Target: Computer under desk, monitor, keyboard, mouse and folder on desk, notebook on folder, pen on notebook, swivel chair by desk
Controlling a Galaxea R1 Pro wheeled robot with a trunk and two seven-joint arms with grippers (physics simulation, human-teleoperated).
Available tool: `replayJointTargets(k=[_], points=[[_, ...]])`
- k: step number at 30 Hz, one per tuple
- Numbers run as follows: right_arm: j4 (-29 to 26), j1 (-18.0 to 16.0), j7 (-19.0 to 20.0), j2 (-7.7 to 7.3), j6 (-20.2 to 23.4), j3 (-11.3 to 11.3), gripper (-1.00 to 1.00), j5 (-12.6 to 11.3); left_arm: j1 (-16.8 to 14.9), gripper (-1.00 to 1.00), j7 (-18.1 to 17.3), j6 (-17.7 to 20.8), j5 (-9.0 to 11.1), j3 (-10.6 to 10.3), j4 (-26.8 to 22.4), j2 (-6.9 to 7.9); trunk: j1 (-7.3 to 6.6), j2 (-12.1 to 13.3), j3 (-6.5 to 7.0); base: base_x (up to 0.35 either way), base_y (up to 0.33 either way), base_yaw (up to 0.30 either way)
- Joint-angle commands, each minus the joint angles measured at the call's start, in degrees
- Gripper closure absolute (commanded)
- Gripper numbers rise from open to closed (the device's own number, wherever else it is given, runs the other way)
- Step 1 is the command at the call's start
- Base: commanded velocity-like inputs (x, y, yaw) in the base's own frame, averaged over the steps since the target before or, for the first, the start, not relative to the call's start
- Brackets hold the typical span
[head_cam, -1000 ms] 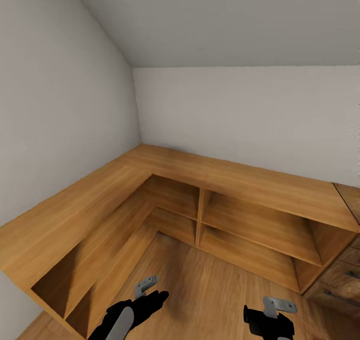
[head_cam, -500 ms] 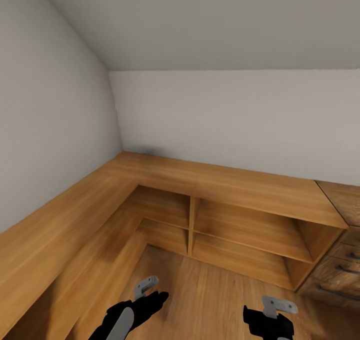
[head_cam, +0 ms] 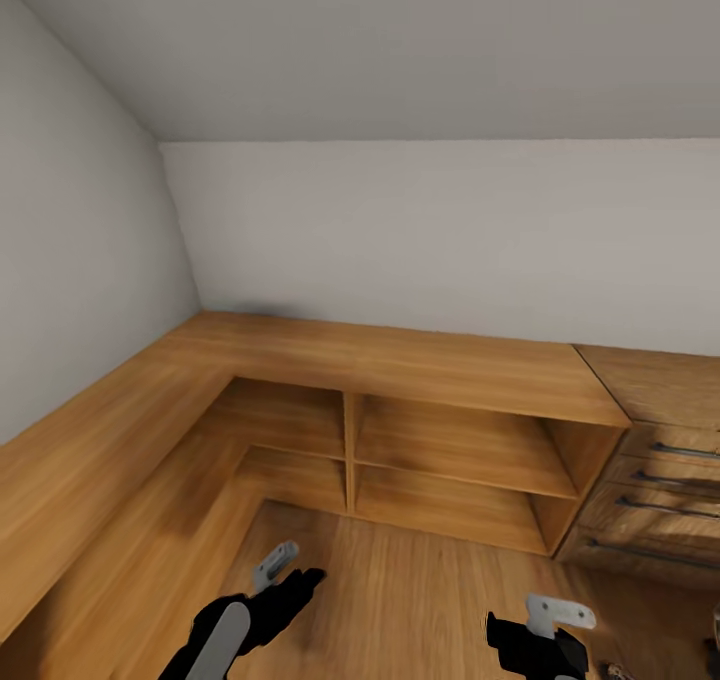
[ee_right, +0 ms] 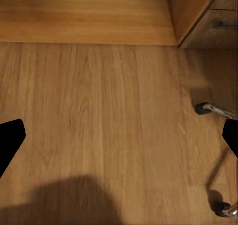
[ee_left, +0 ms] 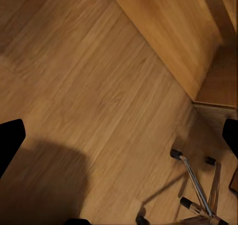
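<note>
The chrome star base of the swivel chair [ee_left: 198, 190] with its black casters stands on the wood floor in the left wrist view. One chrome leg and two casters of the swivel chair [ee_right: 214, 109] appear in the right wrist view. My left gripper [ee_left: 119, 138] is open, its black fingertips far apart over bare floor. My right gripper [ee_right: 119, 138] is open too, with nothing between its fingers. In the head view both arms reach low over the floor, the left arm [head_cam: 250, 615] and the right arm [head_cam: 540, 645]. The desk, computer, monitor, keyboard, mouse, folder, notebook and pen are out of view.
A low L-shaped light-wood shelf unit [head_cam: 400, 360] runs along the left and far walls, with open compartments below. A wooden drawer unit [head_cam: 660, 470] with dark bar handles adjoins it at the right. Wood floor [head_cam: 420, 580] lies in front of the shelves.
The whole head view has shifted: the camera has turned right, bringing the drawer unit further into view and pushing the room corner left. The left arm sits slightly higher in the picture.
</note>
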Motion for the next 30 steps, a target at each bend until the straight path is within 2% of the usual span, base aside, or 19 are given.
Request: replayJointTargets(k=[1,30], points=[[-0.1,0.0,-0.5,-0.05,0.1,0.1,-1.0,-0.4,0.0,-1.0,0.5,0.1,0.7,0.0,-0.1,0.0,0.23,-0.4,-0.17,0.001,0.0,-0.259],[0.7,0.0,-0.1,0.07,0.0,0.1,-1.0,-0.3,-0.4,-1.0,0.2,0.3,0.9,-0.1,0.0,-0.08,6.6,-12.1,-3.64,0.0,0.0,-0.259]])
